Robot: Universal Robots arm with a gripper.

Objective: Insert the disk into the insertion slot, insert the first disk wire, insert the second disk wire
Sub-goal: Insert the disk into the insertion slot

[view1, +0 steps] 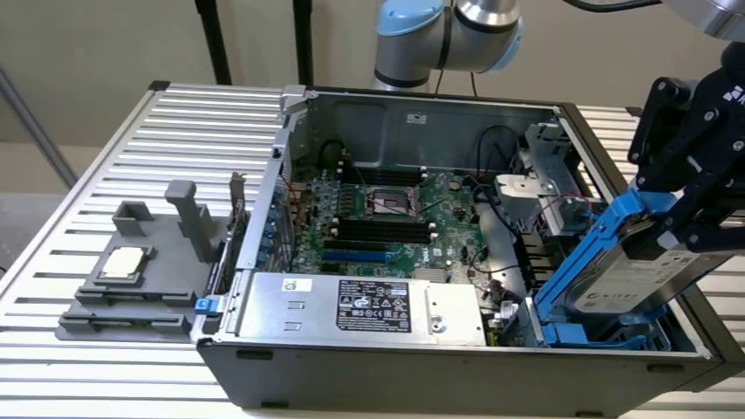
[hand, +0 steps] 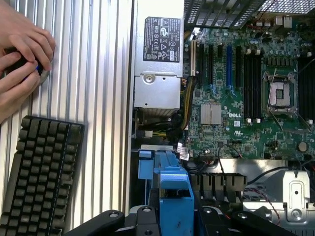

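Presently my black gripper [view1: 689, 218] clamps the silver-grey disk in its blue plastic carrier [view1: 638, 281], tilted over the greyish-blue insertion slot [view1: 578, 335] at the dark case's [view1: 466, 374] four o'clock; not yet seated, wires pending.

The disk [view1: 644, 281] is silver-grey, its carrier [view1: 585, 262] blue

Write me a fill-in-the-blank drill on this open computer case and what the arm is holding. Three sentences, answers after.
1. The gripper holds the disk, clipped in a bright ____ carrier frame, tilted above the insertion slot.
2. The square chip lies on the grey holder block, at the exterior view's ____ of the computer case.
3. On the slatted table, a person's hands are near a black ____.
Missing words: blue; left; keyboard.
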